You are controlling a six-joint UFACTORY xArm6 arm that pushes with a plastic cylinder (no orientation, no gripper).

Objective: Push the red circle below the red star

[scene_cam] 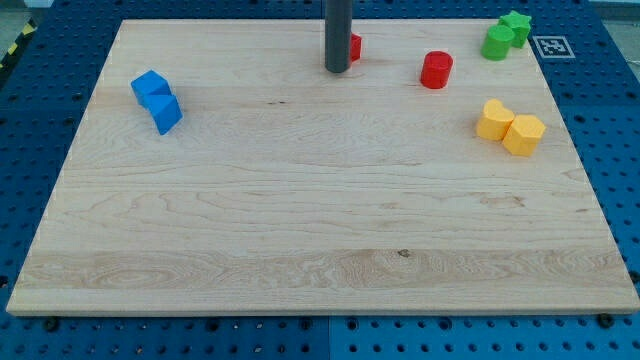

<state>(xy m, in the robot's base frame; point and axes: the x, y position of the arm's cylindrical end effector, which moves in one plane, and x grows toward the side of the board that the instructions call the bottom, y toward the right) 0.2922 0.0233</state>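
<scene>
— What is seen around the two red blocks?

— A wooden board [300,230] is laid on a blue pegboard table [40,120]. The red circle [436,70] is found near the view's top, right of centre, standing free with bare wood all round it. The red star [354,46] is mostly hidden behind the dark rod [337,30]; only a small red edge is shown at the rod's right side, so its shape cannot be confirmed. My tip [337,70] is set down on the board just beside that red piece, at its lower left, and well apart from the red circle.

— Is anything placed between the circle and the star?

— Nothing but open wood is seen between them. Two green blocks [505,36] are grouped at the view's top right, touching each other. Two yellow blocks [510,126] are set touching, below the green pair and to the lower right of the circle. Two blue blocks [157,100] are set touching at the view's left.

— Are jaws shown?

— None are shown; the arm is ended by the plain rod.

— Can any writing be read?

— No words are visible. A black-and-white square marker [551,46] is fixed at the board's top right corner.
</scene>
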